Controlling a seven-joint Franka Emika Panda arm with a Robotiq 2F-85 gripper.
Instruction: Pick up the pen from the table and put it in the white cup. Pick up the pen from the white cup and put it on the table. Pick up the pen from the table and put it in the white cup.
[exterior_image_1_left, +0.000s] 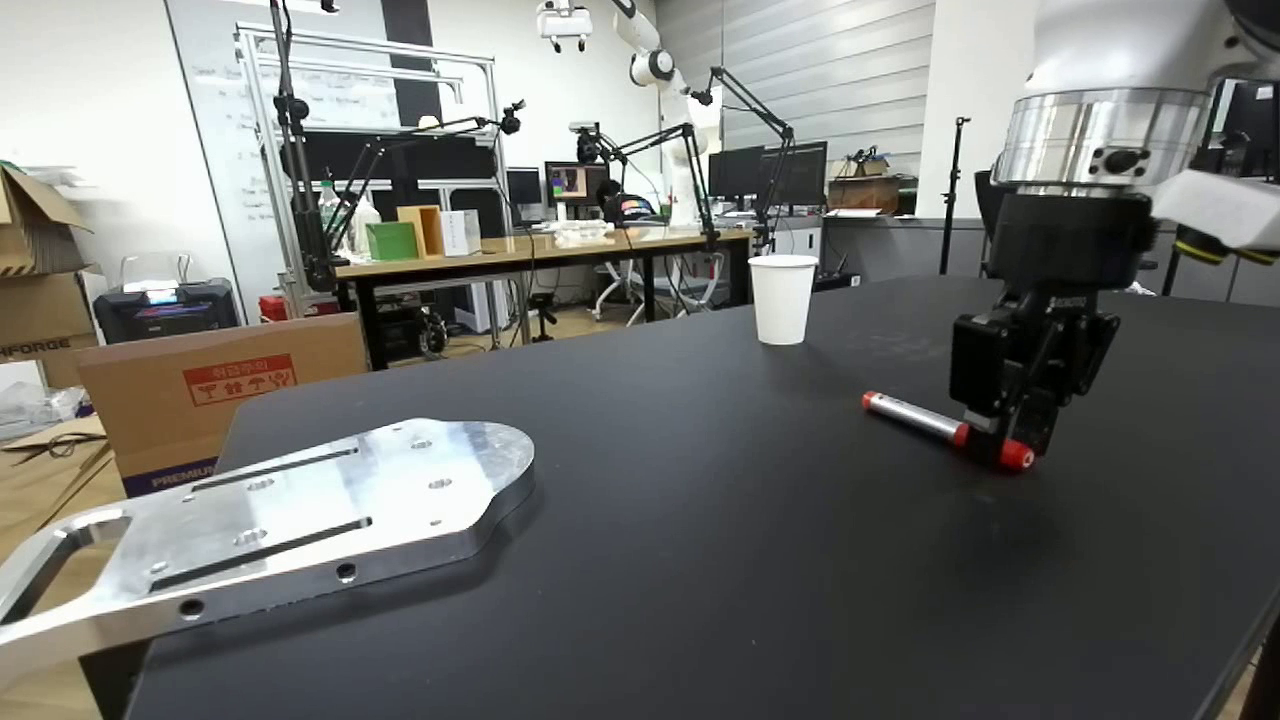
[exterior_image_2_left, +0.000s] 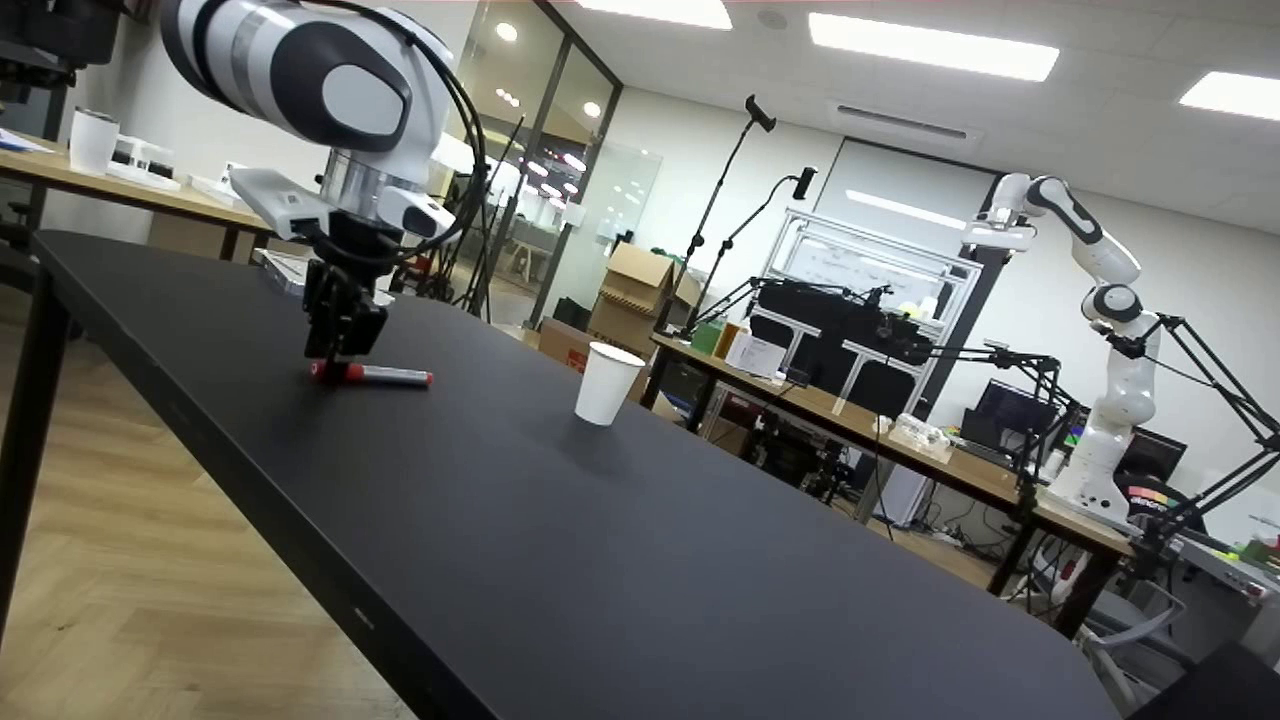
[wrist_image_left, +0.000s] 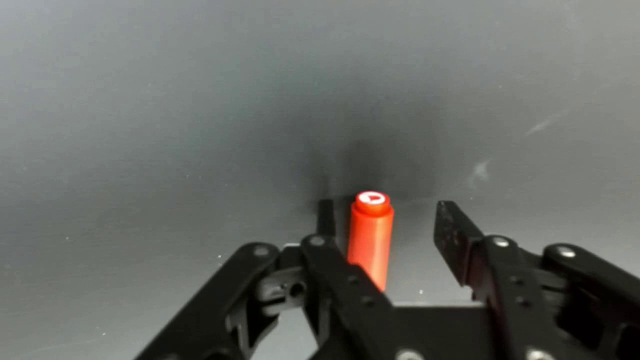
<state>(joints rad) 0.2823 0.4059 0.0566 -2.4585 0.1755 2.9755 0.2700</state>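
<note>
The pen is red at both ends with a silver middle. It lies flat on the black table, also seen in an exterior view. My gripper points down, low over the table at the pen's thicker red end. In the wrist view my gripper is open, with the pen's red end between its fingers, nearer the left one; a gap shows to the right finger. The rest of the pen is hidden there. The white cup stands upright apart from the pen, also in an exterior view.
A silver metal plate with slots lies at one end of the table, past its edge. A cardboard box stands beside the table. A cluttered wooden workbench with another arm is in the background.
</note>
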